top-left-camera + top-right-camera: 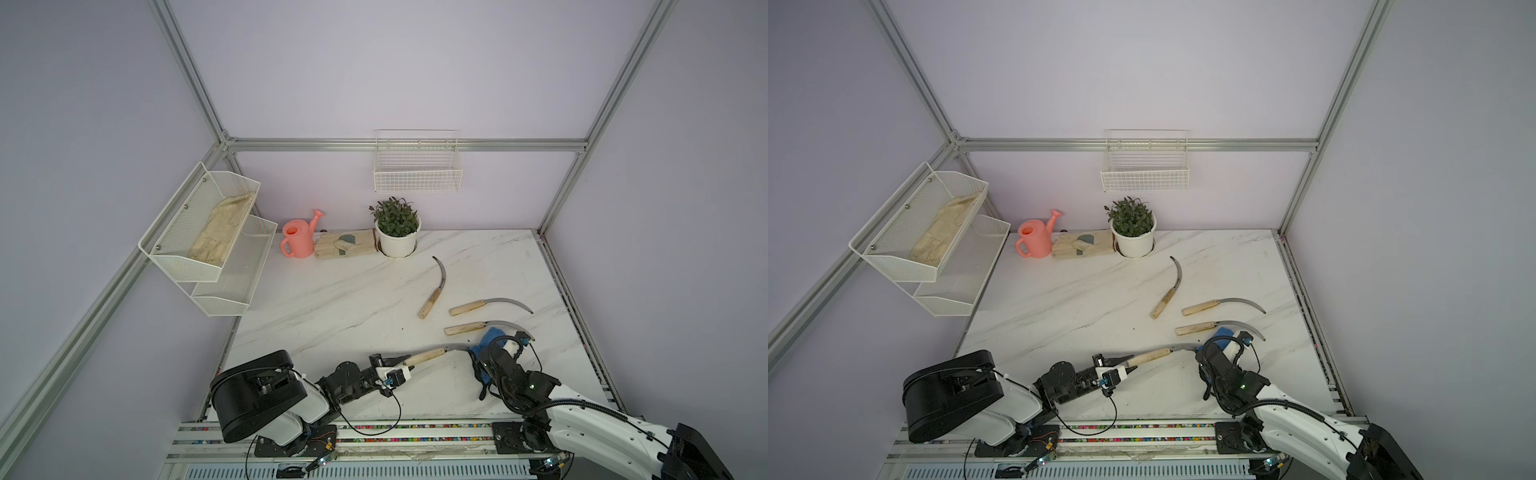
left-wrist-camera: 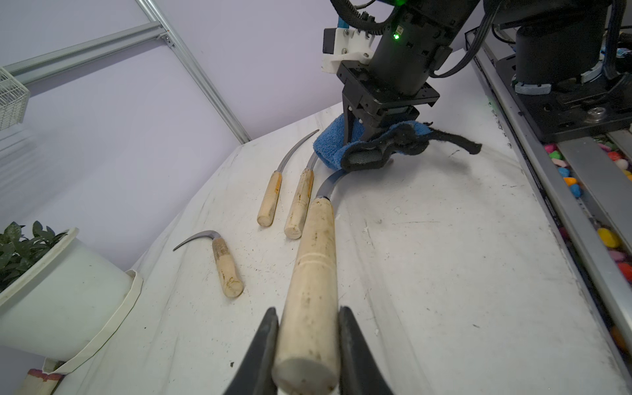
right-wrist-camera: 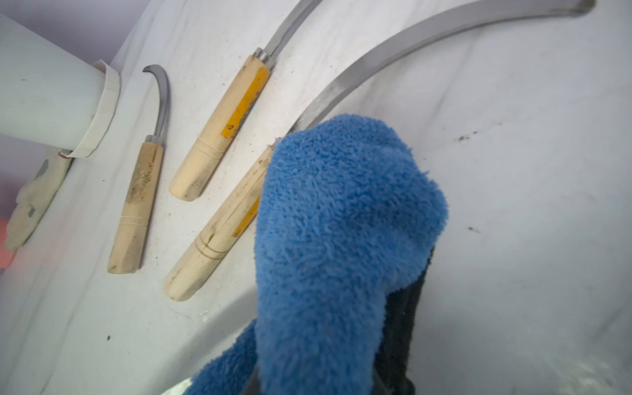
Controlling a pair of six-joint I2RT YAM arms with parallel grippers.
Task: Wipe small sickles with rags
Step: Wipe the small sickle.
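Low in the centre of both top views, the left gripper (image 2: pixel 307 313) had its jaws clamped on the handle of one sickle (image 2: pixel 314 256), likely steadying the blade for the right gripper (image 2: pixel 359 131), whose jaws pinched the blue rag (image 2: pixel 330 145) over it. Three other sickles (image 1: pixel 467 308) lay right of centre.

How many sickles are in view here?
4. The held sickle is in the left gripper, blade under the blue cloth. Three lie on the table: far sickle toward the plant pot, middle sickle, near sickle beside the cloth.
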